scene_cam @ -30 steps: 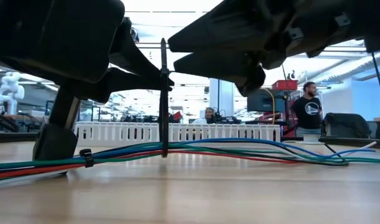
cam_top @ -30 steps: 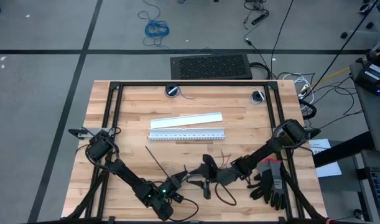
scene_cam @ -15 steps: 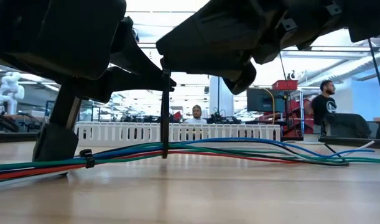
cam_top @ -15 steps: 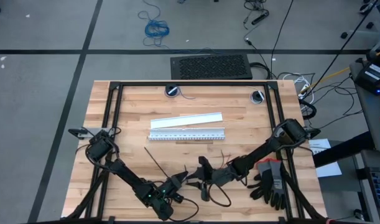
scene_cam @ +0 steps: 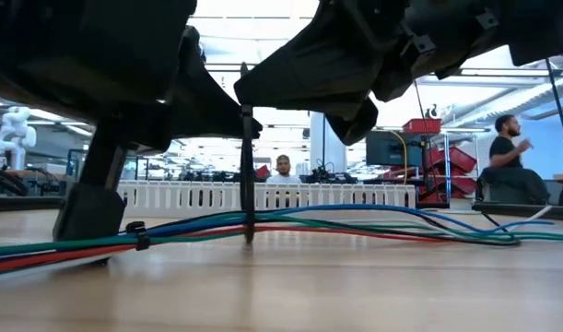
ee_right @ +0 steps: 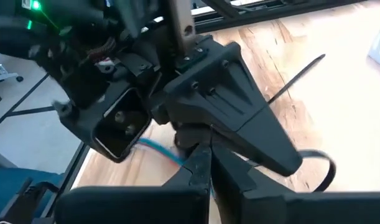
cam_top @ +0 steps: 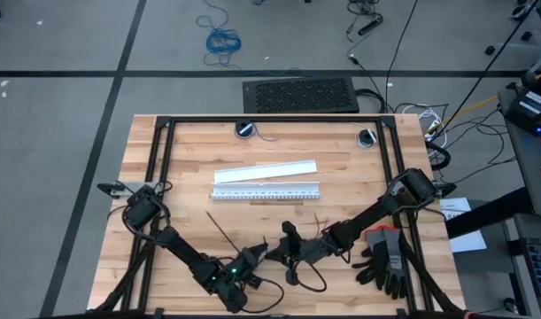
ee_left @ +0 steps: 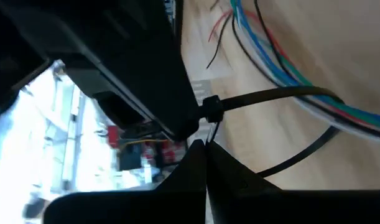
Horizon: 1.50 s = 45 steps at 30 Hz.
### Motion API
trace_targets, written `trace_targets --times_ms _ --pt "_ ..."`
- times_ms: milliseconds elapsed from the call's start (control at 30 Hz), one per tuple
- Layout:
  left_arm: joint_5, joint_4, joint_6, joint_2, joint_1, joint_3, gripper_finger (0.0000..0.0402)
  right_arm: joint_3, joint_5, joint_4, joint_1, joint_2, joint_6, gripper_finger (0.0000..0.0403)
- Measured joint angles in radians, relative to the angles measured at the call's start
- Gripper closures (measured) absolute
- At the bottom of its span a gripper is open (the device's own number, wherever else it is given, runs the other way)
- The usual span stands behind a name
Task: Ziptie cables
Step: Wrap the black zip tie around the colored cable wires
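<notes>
The cables (scene_cam: 373, 221), thin blue, green, red and grey wires, lie along the table near its front edge. One black ziptie (scene_cam: 247, 175) is looped round them and stands upright, its head (ee_left: 211, 111) closing a wide loop (cam_top: 310, 282). Its long tail sticks out straight above the wood. A small black tie (scene_cam: 136, 235) sits on the bundle farther left. My left gripper (cam_top: 263, 251) and my right gripper (cam_top: 286, 252) meet tip to tip at the upright ziptie, both shut. My left gripper pinches the ziptie's thin tail (ee_left: 209, 132) between its two fingertips, just past the head. The fingers come nearly level from the table's left. The strap stands upright, and its loop runs down round the cables on the table. My right gripper is shut on the upright ziptie (scene_cam: 247, 92) close to the head, coming slanting down from the table's right, opposite the left fingers. Its own fingers (ee_right: 199, 163) and the left gripper hide which part it has.
Two white strips, one plain (cam_top: 266, 168) and one slotted (cam_top: 266, 191), lie mid-table. Black and grey gloves (cam_top: 385, 261) lie at the front right. A black frame (cam_top: 164, 159) borders the tabletop. People sit in the room beyond (scene_cam: 507, 157).
My right gripper has shut its open fingers at the upright ziptie, beside my left gripper's tips. My left gripper has kept its hold and rolled a little. The ziptie stays upright, looped round the cables.
</notes>
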Motion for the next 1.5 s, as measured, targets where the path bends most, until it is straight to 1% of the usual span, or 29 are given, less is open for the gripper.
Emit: trace_targets --times_ms 67,133,200,367,633,733,867,1000,1067,1133,1233,1367,1433,1500 --pt "0.021 0.009 -0.058 0.000 0.000 0.000 0.0401 0.000 0.020 0.006 0.001 0.000 -0.014 0.0402" --pt "0.033 0.012 -0.085 0.000 0.000 0.000 0.0401 0.000 0.064 0.021 0.004 0.000 -0.027 0.0402" --pt "0.049 0.010 -0.079 0.000 0.000 0.000 0.0402 0.000 0.104 0.039 0.011 0.000 -0.045 0.0402" --pt "0.148 0.012 -0.073 -0.004 -0.005 0.003 0.0401 0.000 0.160 0.048 0.010 -0.006 -0.063 0.0403" --pt "0.192 0.001 -0.028 -0.004 -0.032 0.004 0.0402 0.000 0.273 0.048 0.010 -0.006 -0.072 0.0402" --pt "0.225 -0.018 -0.032 -0.004 -0.037 0.004 0.0402 0.000 0.278 0.057 0.012 -0.006 -0.082 0.0402" --pt "0.216 -0.020 -0.139 -0.003 -0.031 0.003 0.0402 0.000 0.292 0.056 0.016 -0.006 -0.100 0.0402" --pt "0.208 -0.021 -0.160 -0.003 -0.023 0.003 0.0402 0.000 0.290 0.031 0.052 -0.017 -0.147 0.0400" --pt "0.207 -0.019 -0.162 -0.002 -0.021 0.002 0.0402 0.000 0.280 -0.016 0.076 -0.025 -0.133 0.0388" --pt "0.206 -0.016 -0.162 -0.002 -0.021 0.002 0.0402 0.000 0.257 -0.058 0.094 -0.024 -0.093 0.0366" --pt "0.205 -0.016 -0.163 -0.002 -0.021 0.002 0.0402 0.000 0.207 -0.049 0.104 -0.016 -0.021 0.0317" --pt "0.204 -0.013 -0.162 -0.002 -0.020 0.002 0.0402 0.000 0.168 -0.026 0.104 -0.008 -0.010 0.0254" --pt "0.204 -0.011 -0.163 -0.002 -0.019 0.002 0.0402 0.000 0.135 0.000 0.097 -0.008 -0.005 0.0238" --pt "0.204 -0.011 -0.163 -0.002 -0.019 0.002 0.0402 0.000 0.121 0.012 0.090 -0.008 0.001 0.0234"
